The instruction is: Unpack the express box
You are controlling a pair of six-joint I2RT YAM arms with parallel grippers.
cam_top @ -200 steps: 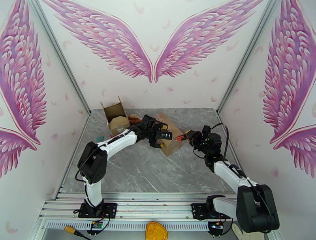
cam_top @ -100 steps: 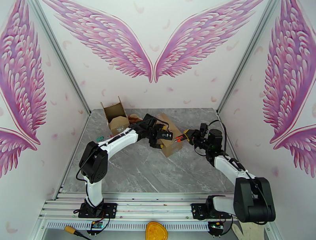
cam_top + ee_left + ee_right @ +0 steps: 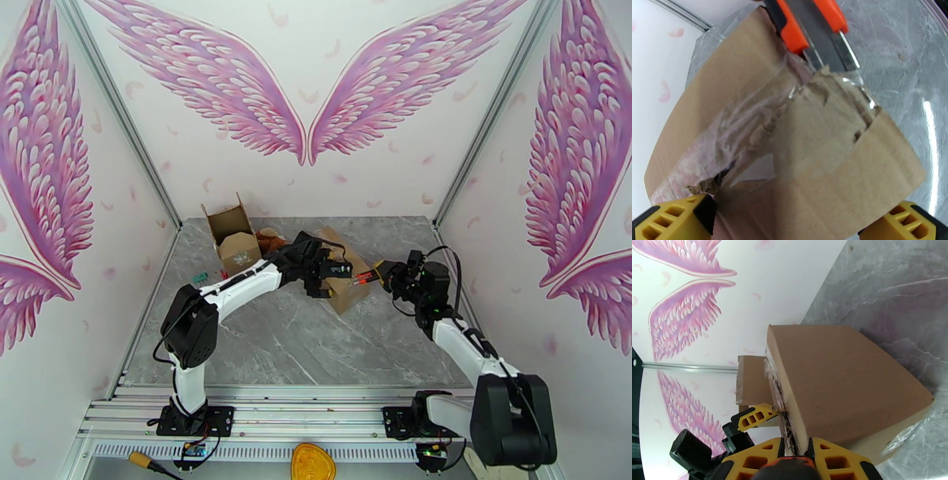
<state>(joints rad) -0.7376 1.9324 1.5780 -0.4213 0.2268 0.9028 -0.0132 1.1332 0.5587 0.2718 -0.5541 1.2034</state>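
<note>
- grey marbled worktop (image 3: 300, 347), with an aluminium rail (image 3: 316, 412) along its near edge
- white walls painted with big pink wings (image 3: 237, 87) and scattered pink feathers
- open carton (image 3: 227, 219) at the back left corner, flaps up, a smaller brown box (image 3: 238, 251) just in front of it
- small green item (image 3: 201, 276) on the left of the worktop, too small to tell
- yellow object (image 3: 314, 463) below the rail

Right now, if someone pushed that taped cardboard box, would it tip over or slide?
Probably neither: the cardboard box is held in my left gripper. Its walls look stiff, but the torn tape seam would likely flex.
</note>
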